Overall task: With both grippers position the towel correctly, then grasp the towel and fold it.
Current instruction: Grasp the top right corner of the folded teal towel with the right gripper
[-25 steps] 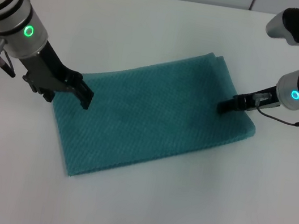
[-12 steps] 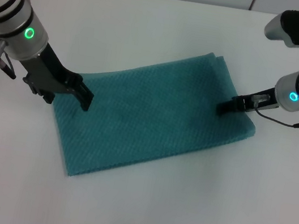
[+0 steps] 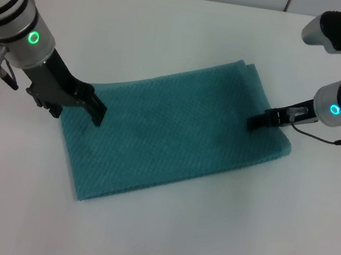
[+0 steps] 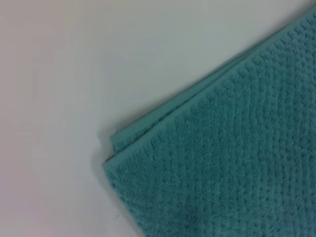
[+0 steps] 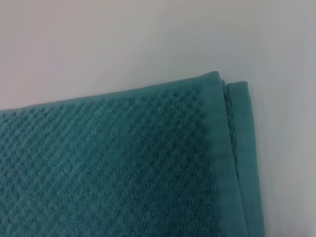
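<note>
1. The towel [image 3: 176, 132] lies flat near the middle of the white surface [image 3: 151, 242], skewed so that its long sides run slantwise to the surface's edges; one short end points toward the surface's far right, the other toward its near left; in my wrist views it shows at least two layers at the corners, so I judge it to be already doubled once.

2. My left pincer [image 3: 97, 110] sits at the towel's left short end, its tips several centimetres above the cloth near the far-left corner; my right pincer [image 3: 254, 122] sits at the right short end, its tips at the cloth there.

3. I judge the work to be at the positioning or pre-grasp stage; no edge is lifted, no fresh crease shows, and the fold itself is wholly left to do, as is squaring the towel to the surface if that is wanted.

4. Left pincer: it is wide open, not gripping cloth; the head view shows only the dark body over the towel, and my left wrist view shows just a towel corner and bare surface.

5. Right pincer: I cannot tell whether it is wide, narrow or gripping cloth; it is small and dark in the head view, and my right wrist view shows only a layered corner.

6. Whether the right pincer touches the cloth is not clear; the count of layers is uncertain beyond two.
</note>
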`<state>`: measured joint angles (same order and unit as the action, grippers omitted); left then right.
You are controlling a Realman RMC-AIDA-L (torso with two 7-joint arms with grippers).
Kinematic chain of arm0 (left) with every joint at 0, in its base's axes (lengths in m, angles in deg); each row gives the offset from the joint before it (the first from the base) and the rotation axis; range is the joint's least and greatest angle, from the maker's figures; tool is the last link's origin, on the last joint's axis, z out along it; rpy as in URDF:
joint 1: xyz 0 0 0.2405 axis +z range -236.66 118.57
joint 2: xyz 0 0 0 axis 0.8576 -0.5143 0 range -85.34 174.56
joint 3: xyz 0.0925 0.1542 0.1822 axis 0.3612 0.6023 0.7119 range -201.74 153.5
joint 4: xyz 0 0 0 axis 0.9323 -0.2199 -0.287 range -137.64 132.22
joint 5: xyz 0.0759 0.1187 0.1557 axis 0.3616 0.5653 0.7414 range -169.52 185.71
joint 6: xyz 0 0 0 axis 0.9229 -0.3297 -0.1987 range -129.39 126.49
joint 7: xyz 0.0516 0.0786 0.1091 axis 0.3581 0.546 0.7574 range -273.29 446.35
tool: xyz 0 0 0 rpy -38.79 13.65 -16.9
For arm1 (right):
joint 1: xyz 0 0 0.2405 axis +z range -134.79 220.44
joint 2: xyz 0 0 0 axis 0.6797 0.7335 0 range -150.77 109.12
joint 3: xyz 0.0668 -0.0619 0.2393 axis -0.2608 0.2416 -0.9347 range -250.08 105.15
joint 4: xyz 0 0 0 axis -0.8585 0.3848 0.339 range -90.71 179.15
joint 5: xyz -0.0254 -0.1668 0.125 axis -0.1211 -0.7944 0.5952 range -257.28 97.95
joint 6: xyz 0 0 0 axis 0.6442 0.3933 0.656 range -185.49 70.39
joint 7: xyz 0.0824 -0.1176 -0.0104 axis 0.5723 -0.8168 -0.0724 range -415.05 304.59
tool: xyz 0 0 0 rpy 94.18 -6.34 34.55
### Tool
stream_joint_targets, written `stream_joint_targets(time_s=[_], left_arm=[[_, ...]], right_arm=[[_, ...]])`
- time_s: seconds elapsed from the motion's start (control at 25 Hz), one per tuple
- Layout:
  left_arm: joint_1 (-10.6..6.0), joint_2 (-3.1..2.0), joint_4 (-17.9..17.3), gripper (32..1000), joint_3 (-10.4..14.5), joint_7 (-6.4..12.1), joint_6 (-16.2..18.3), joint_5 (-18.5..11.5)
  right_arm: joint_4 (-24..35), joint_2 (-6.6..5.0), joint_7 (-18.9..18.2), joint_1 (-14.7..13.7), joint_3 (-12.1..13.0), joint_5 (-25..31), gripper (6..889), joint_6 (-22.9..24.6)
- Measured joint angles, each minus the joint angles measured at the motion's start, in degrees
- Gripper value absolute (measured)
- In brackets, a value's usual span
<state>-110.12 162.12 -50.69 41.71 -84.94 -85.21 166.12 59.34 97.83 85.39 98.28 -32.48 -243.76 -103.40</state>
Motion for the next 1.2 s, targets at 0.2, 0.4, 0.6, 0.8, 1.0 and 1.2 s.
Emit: stream_joint_targets(time_s=[0.2,0.4,0.6,0.8,1.0,1.2], left_arm=[[0.0,0.0,0.0,892,0.0,0.0,0.0,0.0],[0.0,0.0,0.0,892,0.0,0.0,0.0,0.0],[-0.04,0.0,0.0,892,0.0,0.0,0.1,0.0],[-0.07,0.0,0.0,892,0.0,0.0,0.1,0.0],[-0.09,0.0,0.0,892,0.0,0.0,0.1,0.0],[-0.09,0.0,0.0,892,0.0,0.0,0.1,0.0]], right_arm=[[0.0,0.05,0.0,0.0,0.0,0.0,786,0.0],[0.0,0.08,0.0,0.0,0.0,0.0,777,0.0],[0.0,0.09,0.0,0.0,0.0,0.0,768,0.0],[-0.4,0.09,0.3,0.3,0.0,0.0,758,-0.4],[-1.1,0.09,0.6,0.6,-0.3,0.0,749,-0.4],[-1.1,0.09,0.7,0.6,-0.5,0.0,518,-0.5]])
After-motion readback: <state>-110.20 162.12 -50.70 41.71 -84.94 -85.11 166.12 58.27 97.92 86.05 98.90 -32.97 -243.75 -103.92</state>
